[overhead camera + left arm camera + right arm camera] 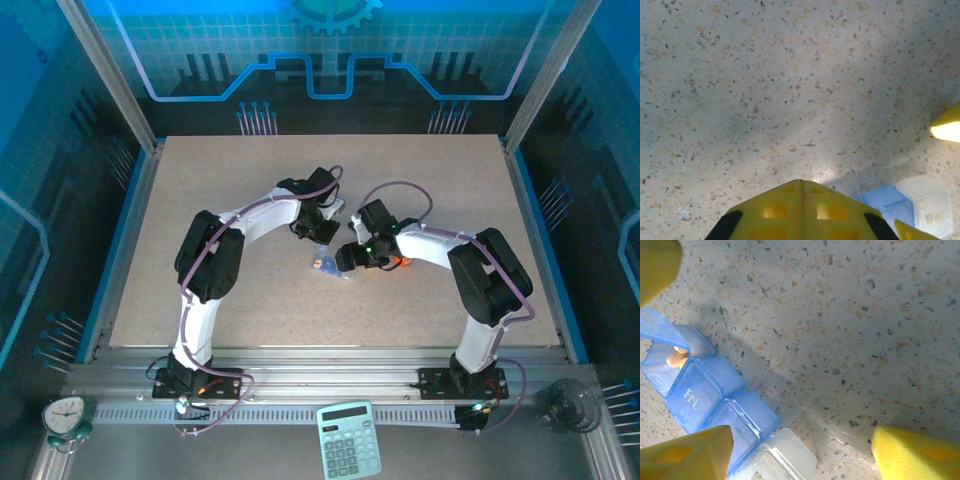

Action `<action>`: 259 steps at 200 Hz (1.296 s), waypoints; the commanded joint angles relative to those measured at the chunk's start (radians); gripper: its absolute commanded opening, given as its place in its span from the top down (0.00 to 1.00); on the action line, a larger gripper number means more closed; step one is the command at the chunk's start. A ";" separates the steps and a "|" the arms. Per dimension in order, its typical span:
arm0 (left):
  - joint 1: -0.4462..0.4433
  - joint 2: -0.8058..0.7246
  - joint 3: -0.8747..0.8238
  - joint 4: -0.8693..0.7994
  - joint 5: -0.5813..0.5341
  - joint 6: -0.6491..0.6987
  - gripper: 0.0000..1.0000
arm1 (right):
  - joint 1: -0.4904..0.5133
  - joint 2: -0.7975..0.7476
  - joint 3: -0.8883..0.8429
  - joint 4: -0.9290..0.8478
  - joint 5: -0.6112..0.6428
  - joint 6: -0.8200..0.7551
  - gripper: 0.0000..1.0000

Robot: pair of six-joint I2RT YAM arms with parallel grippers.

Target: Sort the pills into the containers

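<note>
While both arms bend in over the middle of the speckled table [200,180], the pill box [331,266] lies flat between their two grippers. Just beside the box, the left gripper [803,183] has its two yellow fingers pressed together with nothing pinched between them. The right gripper [802,435] hangs over the box with its two fingers spread wide and empty: one finger sits above the blue cells and the other well off the box, over bare table.

From the right wrist, four compartments [695,395] show in one row, three blue and one clear. The blue end cell has its lid tipped up, and at least three orange pills [676,359] lie inside. The cell next to it is closed and reads "Fri".

From the left wrist, two cells are seen, one blue and one clear.

One orange object [401,263] sits near the box, mostly hidden under the right arm.
</note>
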 commanded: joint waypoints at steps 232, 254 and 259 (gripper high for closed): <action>-0.047 -0.179 -0.214 -0.070 0.040 -0.057 1.00 | -0.023 0.056 -0.030 0.033 -0.016 0.024 0.26; -0.049 -0.173 -0.217 -0.070 0.040 -0.058 1.00 | -0.023 0.056 -0.032 0.034 -0.018 0.025 0.26; -0.050 -0.172 -0.217 -0.070 0.040 -0.058 1.00 | -0.023 0.056 -0.032 0.036 -0.018 0.025 0.26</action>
